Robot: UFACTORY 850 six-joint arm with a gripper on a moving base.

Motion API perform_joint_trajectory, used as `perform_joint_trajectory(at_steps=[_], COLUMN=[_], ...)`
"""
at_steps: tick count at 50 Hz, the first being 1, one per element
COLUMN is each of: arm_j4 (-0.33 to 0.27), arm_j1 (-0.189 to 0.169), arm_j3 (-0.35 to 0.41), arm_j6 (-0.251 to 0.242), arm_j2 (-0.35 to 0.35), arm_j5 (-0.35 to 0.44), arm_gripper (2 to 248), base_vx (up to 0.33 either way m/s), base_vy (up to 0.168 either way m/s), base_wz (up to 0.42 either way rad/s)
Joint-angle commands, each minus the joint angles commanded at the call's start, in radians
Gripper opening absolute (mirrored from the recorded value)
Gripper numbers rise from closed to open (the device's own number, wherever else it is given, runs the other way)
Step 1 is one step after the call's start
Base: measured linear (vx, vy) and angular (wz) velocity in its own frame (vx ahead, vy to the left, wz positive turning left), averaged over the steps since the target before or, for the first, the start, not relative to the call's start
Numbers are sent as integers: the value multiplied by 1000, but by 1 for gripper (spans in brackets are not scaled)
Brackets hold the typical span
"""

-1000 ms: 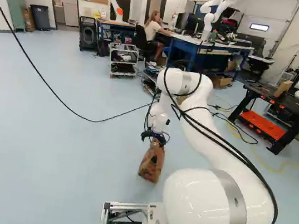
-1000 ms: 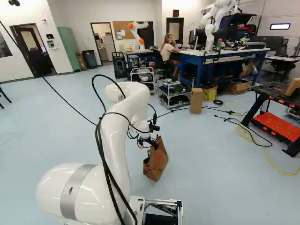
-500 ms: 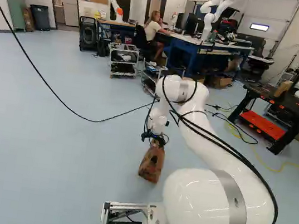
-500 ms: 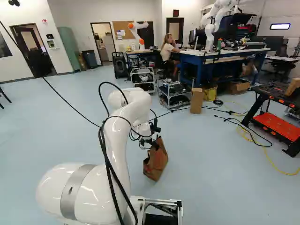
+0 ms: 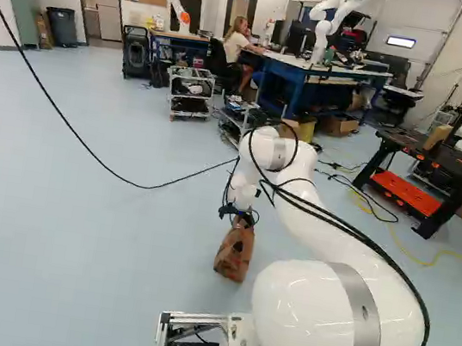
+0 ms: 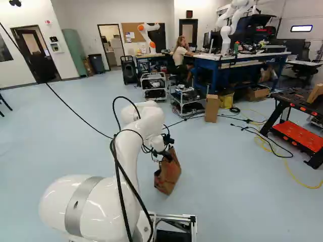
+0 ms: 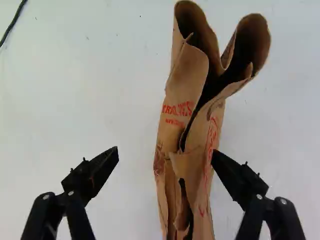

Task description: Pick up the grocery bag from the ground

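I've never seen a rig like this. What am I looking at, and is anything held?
It's one white arm on a metal-framed base. Two pictures look ahead from behind the arm, left and right, showing the same scene. The third looks along the black gripper from the wrist. A brown paper bag appears to rest on the floor. Nothing is gripped: the fingers stand open around the bag, one close against it, the other clear of it.

Grocery bag [image 7: 180, 100] and black cable [image 7: 13, 21] cut off by wrist view's edges.
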Motion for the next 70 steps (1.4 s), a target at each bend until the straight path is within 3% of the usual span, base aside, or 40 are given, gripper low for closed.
perform_joint_trajectory(at_steps=[24, 25, 29, 30, 34, 35, 39, 40, 44, 45, 50, 51, 55, 56, 70], arm_j4=[0, 0, 0, 0, 0, 0, 0, 0, 0, 0, 0, 0, 0, 0, 0], arm_j1=[-1, -1, -1, -1, -1, -1, -1, -1, -1, -1, -1, -1, -1, -1, -1], arm_j3=[-101, -103, -108, -108, -110, -110, -111, -111, -111, -111, -111, -111, -108, -106, -58], arm_j6=[0, 0, 0, 0, 0, 0, 0, 0, 0, 0, 0, 0, 0, 0, 0], arm_j2=[-95, -97, -102, -103, -104, -104, -105, -105, -105, -105, -105, -105, -103, -101, -53], arm_j5=[0, 0, 0, 0, 0, 0, 0, 0, 0, 0, 0, 0, 0, 0, 0], arm_gripper=[247, 230, 230, 193, 193, 155, 155, 117, 117, 79, 79, 43, 43, 30, 30], base_vx=[0, 0, 0, 0, 0, 0, 0, 0, 0, 0, 0, 0, 0, 0, 0], base_vy=[0, 0, 0, 0, 0, 0, 0, 0, 0, 0, 0, 0, 0, 0, 0], base_wz=[0, 0, 0, 0, 0, 0, 0, 0, 0, 0, 0, 0, 0, 0, 0])
